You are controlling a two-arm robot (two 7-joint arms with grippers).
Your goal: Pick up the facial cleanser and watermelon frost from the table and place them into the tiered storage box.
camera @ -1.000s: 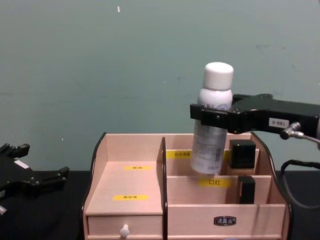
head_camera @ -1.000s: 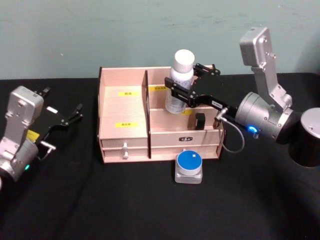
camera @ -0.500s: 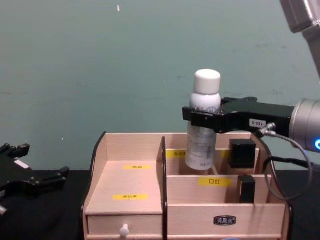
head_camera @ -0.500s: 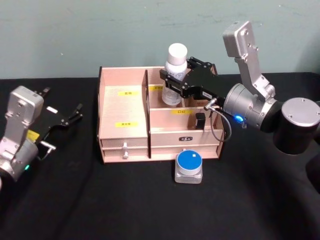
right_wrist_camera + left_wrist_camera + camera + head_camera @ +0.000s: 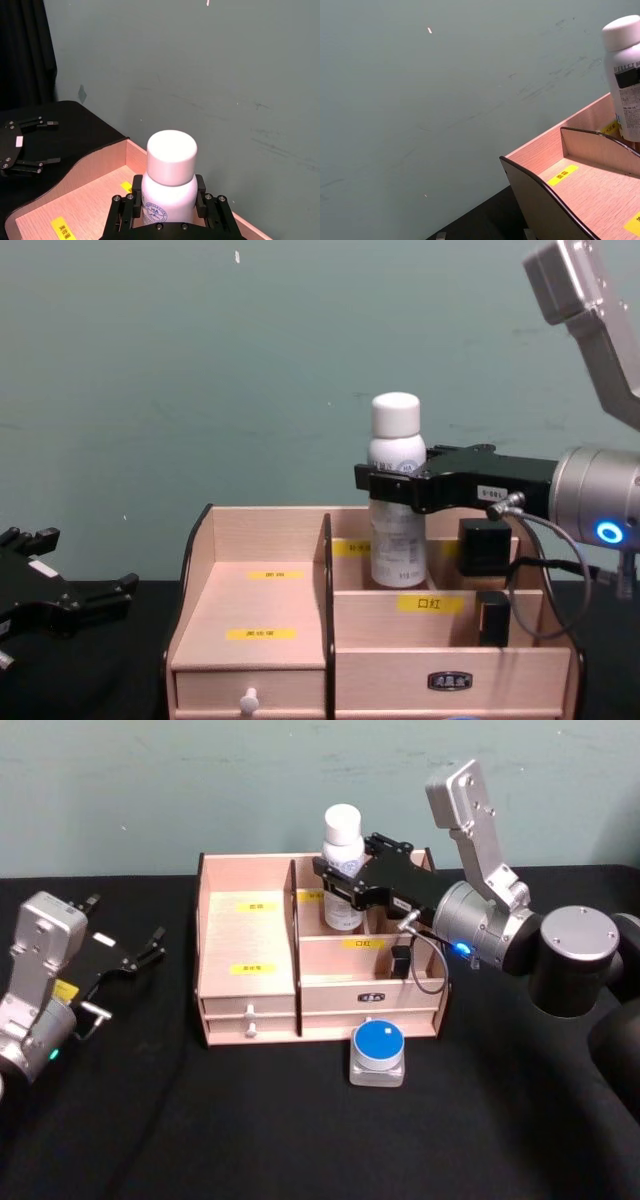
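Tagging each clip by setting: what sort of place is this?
Probably a robot test bench, not a home: a black-draped table against a bare teal wall, a tiered storage box staged on it, the right gripper holding a white bottle at its back tier, the left gripper idle beside.

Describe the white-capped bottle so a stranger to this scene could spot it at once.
Start at the pale wooden tiered storage box on the black table. In its rear compartment, right of the divider, the right end effector holds the white-capped bottle upright. It alone is tall and white; its neighbours are small black items.
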